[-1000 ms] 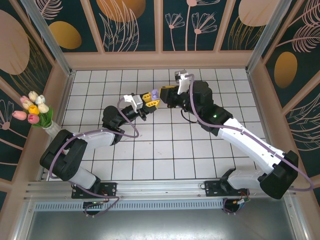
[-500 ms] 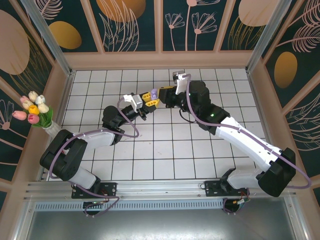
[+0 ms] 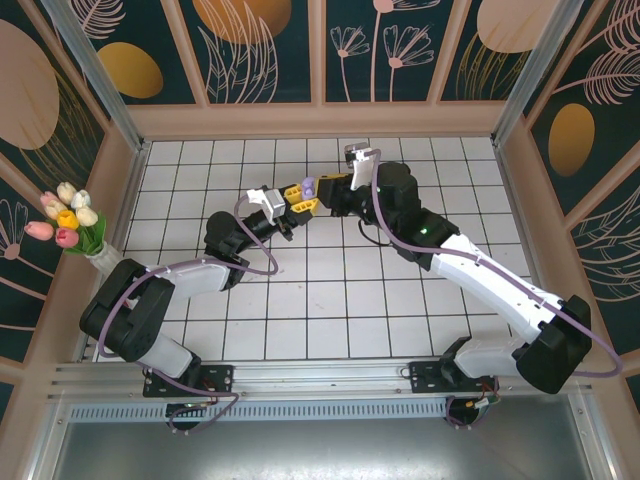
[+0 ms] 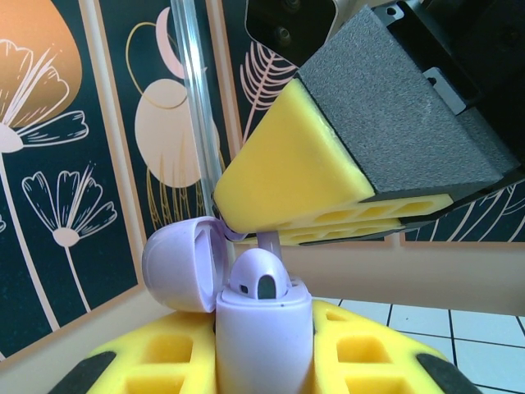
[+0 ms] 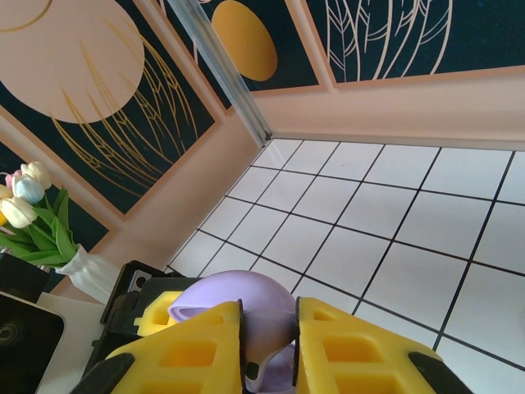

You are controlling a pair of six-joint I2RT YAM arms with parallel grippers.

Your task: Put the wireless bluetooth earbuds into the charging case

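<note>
My left gripper is shut on the purple charging case, holding it upright above the tiled floor with its lid swung open to the left. One purple earbud sits in the case, its rounded head poking out. Directly above, my right gripper is shut on a second purple earbud. Its stem points down at the case opening, just behind the seated bud. In the right wrist view the open lid lies just beyond my right gripper.
A vase of tulips stands by the left wall, also visible as the tulips. Patterned walls enclose the white tiled floor. Both arms meet at the back middle.
The right wrist has edged slightly left toward the case. The left arm and the case have held still.
</note>
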